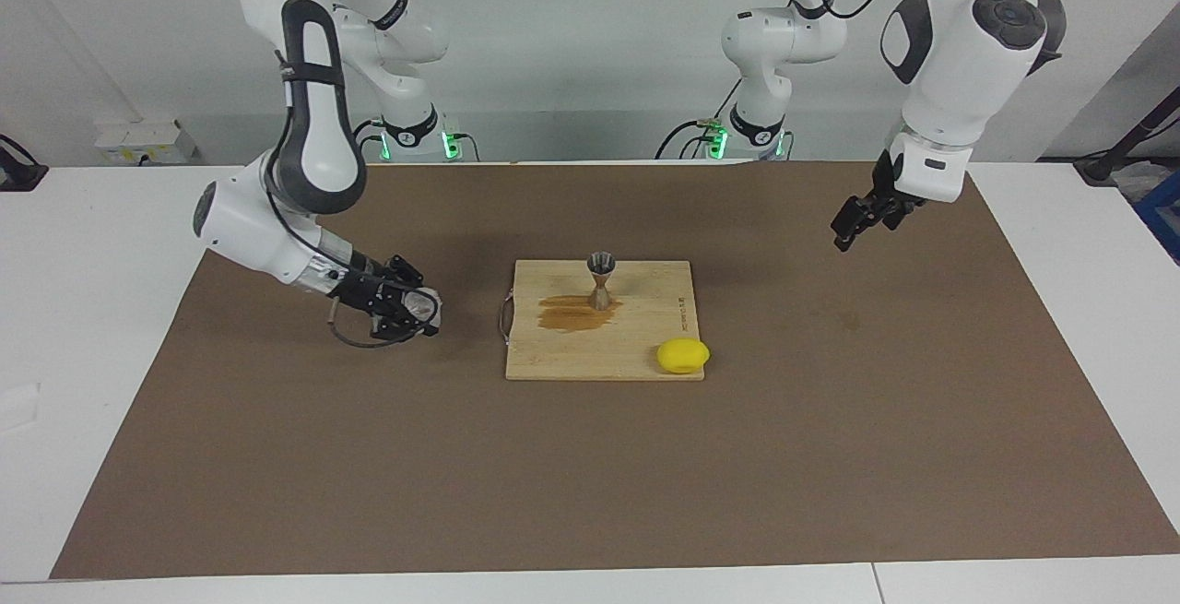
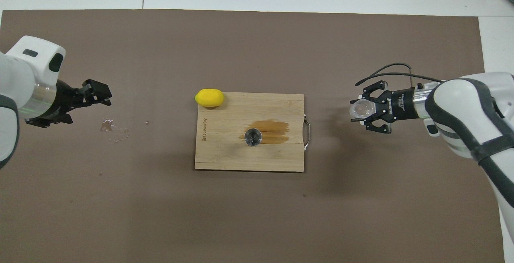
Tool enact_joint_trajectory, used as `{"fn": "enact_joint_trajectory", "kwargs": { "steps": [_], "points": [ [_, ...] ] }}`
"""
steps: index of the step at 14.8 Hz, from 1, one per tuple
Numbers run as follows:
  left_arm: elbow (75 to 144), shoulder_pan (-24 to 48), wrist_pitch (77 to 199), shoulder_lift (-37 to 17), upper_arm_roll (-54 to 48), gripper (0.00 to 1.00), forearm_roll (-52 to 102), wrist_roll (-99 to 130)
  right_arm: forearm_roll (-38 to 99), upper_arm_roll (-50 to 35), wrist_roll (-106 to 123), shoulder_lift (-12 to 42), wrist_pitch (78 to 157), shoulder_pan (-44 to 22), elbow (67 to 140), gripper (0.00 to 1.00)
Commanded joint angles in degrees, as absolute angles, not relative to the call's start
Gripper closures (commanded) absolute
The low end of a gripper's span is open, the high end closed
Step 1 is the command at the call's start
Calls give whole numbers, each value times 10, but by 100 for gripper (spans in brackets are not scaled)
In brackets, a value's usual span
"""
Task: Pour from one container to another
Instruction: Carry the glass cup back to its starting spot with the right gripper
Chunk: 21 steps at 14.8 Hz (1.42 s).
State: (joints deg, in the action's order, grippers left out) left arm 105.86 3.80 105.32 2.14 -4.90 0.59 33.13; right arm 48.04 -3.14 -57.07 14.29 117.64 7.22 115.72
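One glass cup (image 2: 362,109), one jigger (image 1: 601,279), one lemon (image 1: 682,355), one cutting board (image 1: 572,350), two grippers.

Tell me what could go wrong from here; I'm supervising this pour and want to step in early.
1. The jigger stands on a narrow foot on the cutting board; a nudge from the glass cup in the right hand could topple it.
2. Its mouth is small, and a wet stain beside it hints at spills.

One high camera faces the robots, another looks steeply down; both share the cutting board (image 1: 599,320) (image 2: 249,132), perhaps equally distant.
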Motion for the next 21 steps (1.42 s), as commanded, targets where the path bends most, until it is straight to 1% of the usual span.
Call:
{"fn": "enact_joint_trajectory", "kwargs": {
  "steps": [1,3,5,8,9,10,11,13,14,16,18,21],
  "points": [
    [1078,61,1090,30,-44,0,23,460,531,-40,-484,185,1145,125,1151,100],
    [1080,94,1102,30,-43,0,30,523,533,-40,-445,216,1135,147,1136,100],
    [1092,125,1110,33,-43,0,46,580,533,-40,-443,228,1134,159,1129,100],
    [1119,181,1162,33,-43,0,47,714,531,-38,-444,230,1142,159,1133,100],
    [1130,205,1175,33,-43,0,47,753,532,-38,-449,229,1147,157,1138,76],
    [1142,224,1185,36,-43,0,47,771,532,-38,-449,228,1161,156,1147,56],
    [1152,227,1193,38,-43,0,47,773,532,-38,-449,226,1178,156,1157,28],
    [1151,220,1184,38,-42,0,47,766,532,-37,-444,224,1184,156,1164,7],
    [1147,213,1170,38,-36,0,39,745,530,-37,-442,222,1186,156,1165,2],
    [1101,159,1086,35,-32,0,26,557,526,-35,-442,214,1187,156,1167,1],
    [1072,107,1015,38,-31,0,26,409,525,-33,-445,197,1187,156,1179,0],
    [1068,66,981,54,-29,0,24,329,524,-33,-447,163,1209,160,1210,0]
  ]
}}
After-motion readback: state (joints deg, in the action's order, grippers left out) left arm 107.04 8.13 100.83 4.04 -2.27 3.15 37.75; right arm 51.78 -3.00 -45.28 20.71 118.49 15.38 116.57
